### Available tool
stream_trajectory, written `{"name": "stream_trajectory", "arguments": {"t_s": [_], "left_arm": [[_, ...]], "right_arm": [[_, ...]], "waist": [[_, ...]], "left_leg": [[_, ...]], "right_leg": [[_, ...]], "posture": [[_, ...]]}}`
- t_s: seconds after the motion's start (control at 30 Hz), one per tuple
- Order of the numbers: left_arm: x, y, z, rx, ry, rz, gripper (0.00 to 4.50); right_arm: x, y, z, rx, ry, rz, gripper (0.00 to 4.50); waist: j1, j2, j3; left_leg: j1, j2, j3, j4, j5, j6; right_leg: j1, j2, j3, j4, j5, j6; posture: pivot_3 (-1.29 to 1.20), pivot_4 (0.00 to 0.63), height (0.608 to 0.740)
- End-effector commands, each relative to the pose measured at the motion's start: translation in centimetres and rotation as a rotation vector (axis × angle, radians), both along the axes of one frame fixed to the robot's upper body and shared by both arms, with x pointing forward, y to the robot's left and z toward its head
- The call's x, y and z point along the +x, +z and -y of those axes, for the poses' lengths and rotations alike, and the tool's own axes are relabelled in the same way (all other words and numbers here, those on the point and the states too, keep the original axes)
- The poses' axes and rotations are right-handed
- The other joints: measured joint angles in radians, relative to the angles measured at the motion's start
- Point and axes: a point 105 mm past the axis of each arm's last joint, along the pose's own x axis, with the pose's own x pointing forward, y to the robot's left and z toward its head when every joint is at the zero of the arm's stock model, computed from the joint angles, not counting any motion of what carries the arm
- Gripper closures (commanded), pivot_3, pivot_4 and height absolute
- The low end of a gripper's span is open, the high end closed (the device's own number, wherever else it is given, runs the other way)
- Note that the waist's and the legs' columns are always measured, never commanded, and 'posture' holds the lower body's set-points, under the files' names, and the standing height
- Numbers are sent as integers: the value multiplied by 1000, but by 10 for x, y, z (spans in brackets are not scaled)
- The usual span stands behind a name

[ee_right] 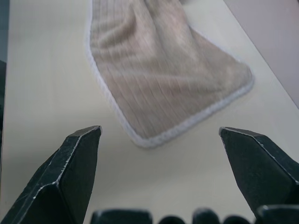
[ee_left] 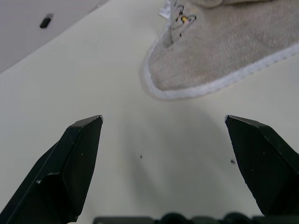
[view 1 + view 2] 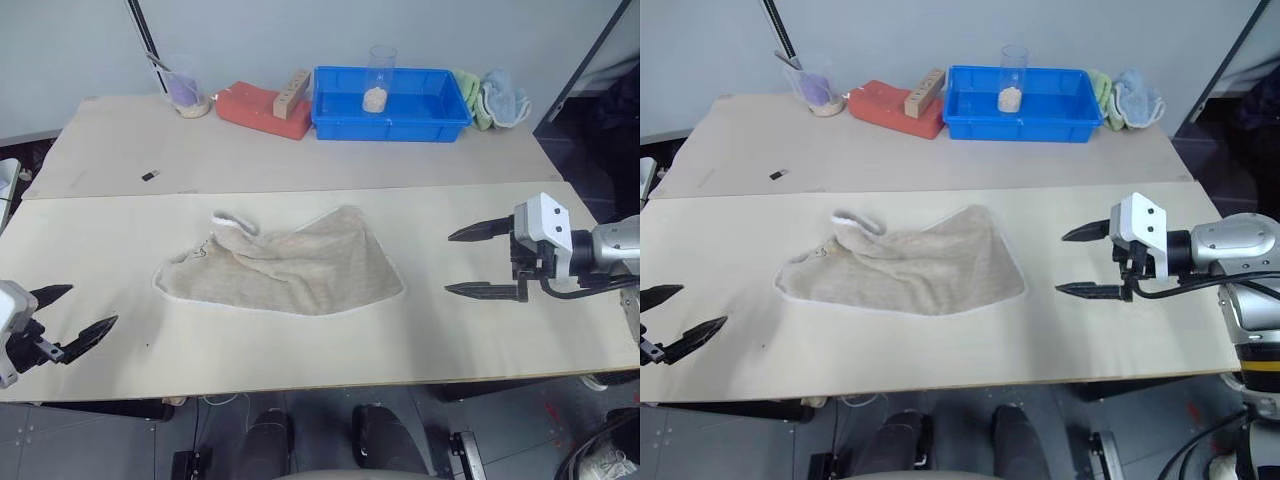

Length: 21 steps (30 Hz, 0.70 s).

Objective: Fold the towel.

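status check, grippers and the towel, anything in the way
Left gripper open, right gripper open, both empty. Towel crumpled on table between them, unfolded. Nothing in the way.

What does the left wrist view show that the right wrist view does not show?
Left wrist view alone: the towel's corner with the small dark mark, a small black object on the far board, and the open left end effector. Right wrist view alone: the towel's opposite rounded corner with ribbed cloth, and the open right end effector. Both: beige towel with white edging lying on the pale table, not held.
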Motion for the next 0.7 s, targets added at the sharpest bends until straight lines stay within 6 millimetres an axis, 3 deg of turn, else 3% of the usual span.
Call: {"name": "stream_trajectory", "arguments": {"t_s": [0.03, 0.17, 0.23, 0.33, 0.7], "left_arm": [[1, -2, 4, -9, -25, -13, 0], [6, -18, 7, -59, -24, -78, 0], [22, -32, 9, -193, 55, -104, 0], [37, -43, 13, -307, 113, -111, 0], [64, -52, 16, -538, 267, -104, 0]], "right_arm": [[-5, 19, -14, 42, 46, 37, 11], [-16, 29, -35, 83, 124, 19, 11], [-22, 40, -56, 127, 193, 39, 11], [-27, 51, -72, 160, 240, 59, 11], [-27, 57, -79, 184, 236, 61, 11]], "waist": [[-1, 0, 0], [-1, 0, 0], [1, 0, 0], [2, 0, 0], [2, -3, -1]], "left_leg": [[0, 0, 0, 0, 0, 0], [0, 0, 0, 0, 0, 0], [0, 0, -1, 0, 0, 0], [0, 0, -3, 1, 0, 0], [-1, -1, -12, 1, 0, -1]], "right_leg": [[0, 0, 0, 0, 0, 0], [0, 0, 0, 0, 0, 0], [0, 0, -1, 0, 0, 0], [0, 0, -1, 2, 0, 0], [-1, -3, -2, 2, 0, 0]], "posture": [[0, 150, 740], [0, 150, 740], [0, 150, 740], [0, 150, 740], [0, 150, 740]]}}
